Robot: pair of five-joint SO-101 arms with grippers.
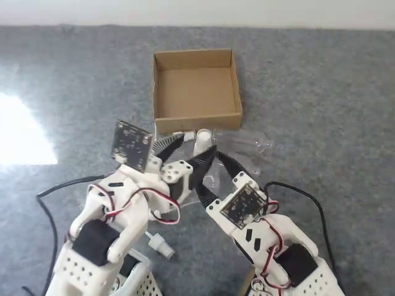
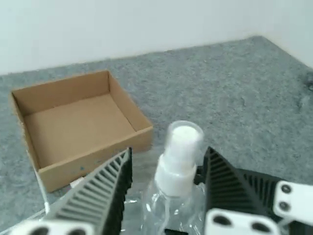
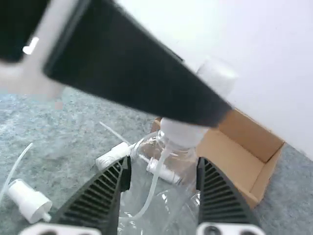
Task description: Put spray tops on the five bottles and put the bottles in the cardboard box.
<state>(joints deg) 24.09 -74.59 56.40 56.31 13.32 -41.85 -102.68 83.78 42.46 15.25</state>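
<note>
The right hand (image 3: pixel 162 166) pinched the clear bottle (image 3: pixel 164 205) close by the cardboard box (image 1: pixel 197 122). The left hand (image 2: pixel 168 152) stood spread either side of its spray top (image 2: pixel 177 159). To my eye, that top wanted a light squeeze and a straight twist, with the bottle held steady.

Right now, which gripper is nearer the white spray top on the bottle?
Left. The left gripper straddles the spray top; the right gripper grips the clear bottle below it.
</note>
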